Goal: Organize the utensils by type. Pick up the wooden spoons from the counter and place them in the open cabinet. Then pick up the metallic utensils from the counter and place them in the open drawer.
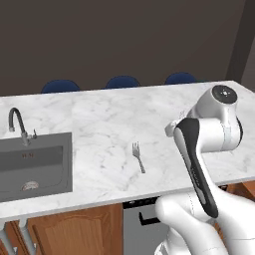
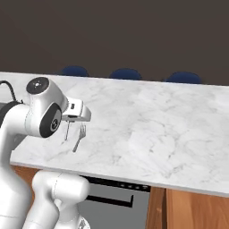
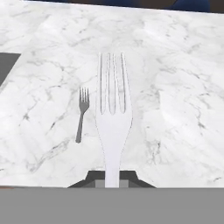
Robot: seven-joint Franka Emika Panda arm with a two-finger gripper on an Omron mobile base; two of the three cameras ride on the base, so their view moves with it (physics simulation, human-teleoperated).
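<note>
Over the near part of the white marble counter with grey veins point(image 2: 147, 129) the white arm is folded tight, elbow joint raised, wrist turned so the hand points down at the slab; the two-finger gripper point(image 3: 112, 177) is clamped on the handle of a pale grey four-tined metal fork point(image 3: 113, 113), tines leading away from the fingertips.

From the right base view I see the gripper point(image 2: 68, 121) below the white hand, with the pale grey four-tined metal fork point(image 2: 67, 132) hanging as a thin dark line; whether its tip meets the counter I cannot tell; just beside it a smaller dark grey metal fork point(image 2: 79, 138) lies flat.

From the left base view my own forearm covers the hand; that side gives me the dark grey rectangular sink point(image 1: 35, 167) with its black curved tap point(image 1: 17, 124) at the counter's left end, and the smaller dark grey metal fork point(image 1: 138, 157) well apart from it, tines toward the far edge.

Hand view: the smaller dark grey metal fork point(image 3: 82, 114) lies left of the held one, clear of it; blue chair backs point(image 1: 122, 81) line the far side.
</note>
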